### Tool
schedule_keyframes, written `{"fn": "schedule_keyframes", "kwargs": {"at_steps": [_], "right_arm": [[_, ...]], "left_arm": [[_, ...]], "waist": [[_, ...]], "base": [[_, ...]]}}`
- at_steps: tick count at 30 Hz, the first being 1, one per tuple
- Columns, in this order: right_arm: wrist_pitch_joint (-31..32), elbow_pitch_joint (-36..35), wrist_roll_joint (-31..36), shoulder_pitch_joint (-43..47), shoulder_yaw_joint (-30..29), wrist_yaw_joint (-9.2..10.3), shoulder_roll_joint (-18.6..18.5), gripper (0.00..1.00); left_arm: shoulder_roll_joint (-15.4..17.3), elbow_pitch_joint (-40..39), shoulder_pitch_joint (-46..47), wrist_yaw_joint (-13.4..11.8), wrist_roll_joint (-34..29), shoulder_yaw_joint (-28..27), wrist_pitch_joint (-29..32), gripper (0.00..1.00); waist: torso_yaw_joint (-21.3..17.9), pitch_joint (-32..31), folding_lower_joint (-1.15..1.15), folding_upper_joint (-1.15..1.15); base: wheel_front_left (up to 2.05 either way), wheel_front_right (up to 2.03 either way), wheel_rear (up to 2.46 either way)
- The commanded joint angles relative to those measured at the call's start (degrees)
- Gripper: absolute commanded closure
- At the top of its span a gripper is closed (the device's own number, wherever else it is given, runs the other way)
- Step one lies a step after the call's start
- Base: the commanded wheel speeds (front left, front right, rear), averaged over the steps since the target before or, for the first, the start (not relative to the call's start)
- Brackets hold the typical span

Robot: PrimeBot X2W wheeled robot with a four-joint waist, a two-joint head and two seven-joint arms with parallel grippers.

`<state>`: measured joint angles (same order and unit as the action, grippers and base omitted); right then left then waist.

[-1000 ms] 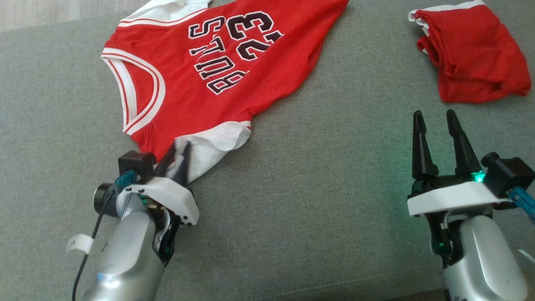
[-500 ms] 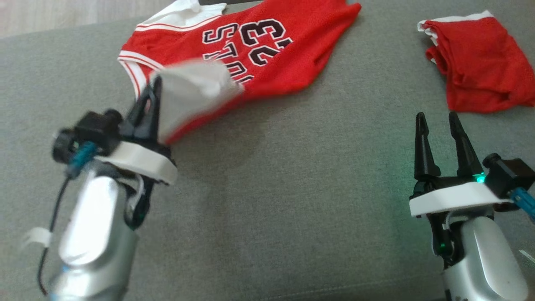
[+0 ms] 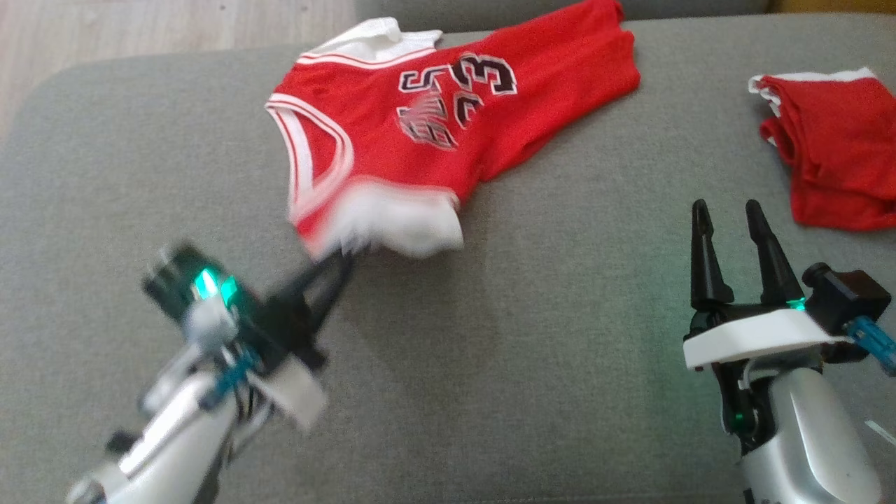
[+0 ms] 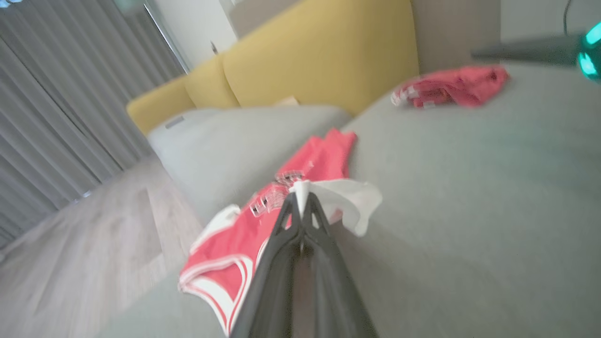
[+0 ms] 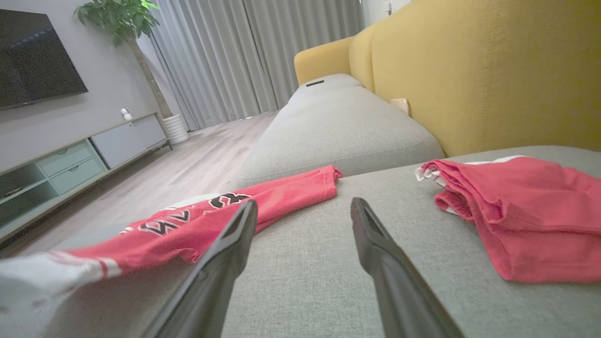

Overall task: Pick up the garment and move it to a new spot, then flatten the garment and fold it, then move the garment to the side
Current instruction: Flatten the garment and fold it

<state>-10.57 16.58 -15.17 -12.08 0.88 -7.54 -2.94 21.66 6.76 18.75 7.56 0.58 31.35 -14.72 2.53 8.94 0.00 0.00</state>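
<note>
Black fingers of the left gripper (image 3: 336, 264) are clenched on a white sleeve of the red basketball jersey (image 3: 448, 133) — that corner is lifted, and the rest lies on the grey fabric sofa cushion (image 3: 532, 350) near its far edge. A black "23" reads on the chest; the lettering beside it is bunched and unreadable. The right gripper (image 3: 724, 210) stands spread and empty over bare cushion — a crumpled red cloth (image 3: 836, 161) lies beyond it.
</note>
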Motion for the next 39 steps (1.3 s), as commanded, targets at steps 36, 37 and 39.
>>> {"fn": "schedule_keyframes", "kwargs": {"at_steps": [36,37,39], "right_arm": [[1.7,-2.6,0.0,1.7,0.5,0.05,0.1,0.00],[1.8,-2.7,0.0,1.7,0.4,0.05,0.1,0.00],[2.2,-2.5,0.2,1.5,0.0,0.05,0.1,0.00]], "left_arm": [[-10.1,-7.4,-7.3,-10.9,19.3,-20.8,-0.3,0.00],[-11.9,-8.5,-8.0,-10.0,19.4,-22.0,-0.3,0.00],[-14.5,-9.7,-9.3,-8.0,18.4,-23.7,-0.3,0.00]], "waist": [[1.9,-3.6,0.00,0.00],[2.1,-3.4,0.00,0.00],[2.5,-3.0,0.00,0.00]], "base": [[0.00,0.00,0.00],[0.00,0.00,0.00],[0.00,0.00,0.00]]}}
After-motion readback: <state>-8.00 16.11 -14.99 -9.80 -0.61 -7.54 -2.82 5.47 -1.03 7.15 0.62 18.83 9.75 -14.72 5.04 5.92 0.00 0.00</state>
